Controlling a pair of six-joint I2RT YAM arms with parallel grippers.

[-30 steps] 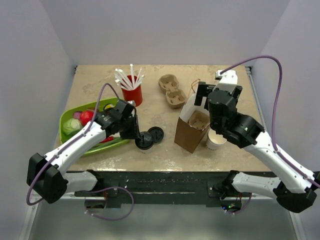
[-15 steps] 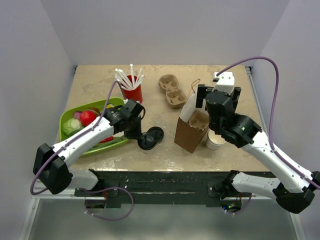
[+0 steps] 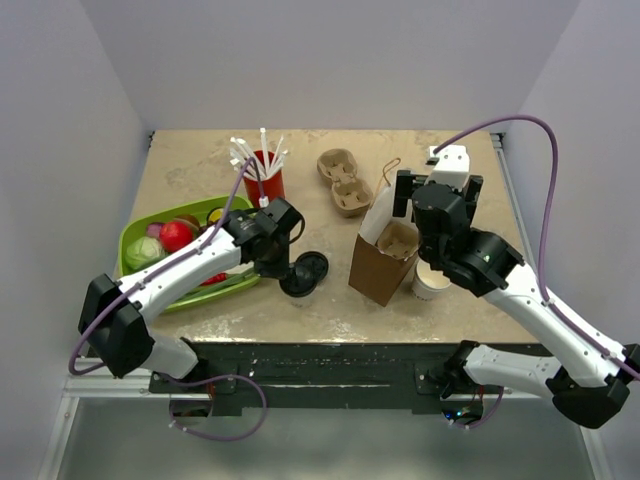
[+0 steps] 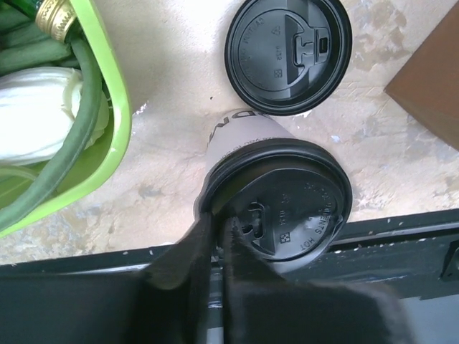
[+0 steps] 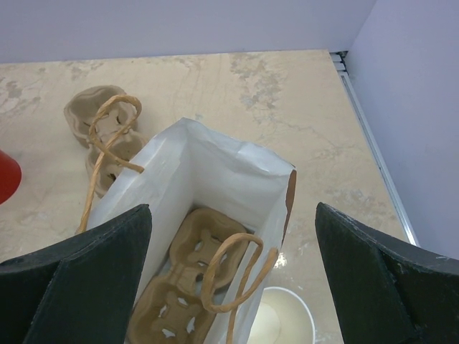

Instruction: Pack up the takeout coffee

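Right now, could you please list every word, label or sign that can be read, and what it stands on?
"DN", apparently, partly cut off: on the side of the takeout coffee.
Embossed marks on its sip lid: too small to read.
Embossed marks on the loose black lid: too small to read.
No other text visible.

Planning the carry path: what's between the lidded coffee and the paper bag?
Top view: a loose black lid beside the coffee, then bare tabletop.
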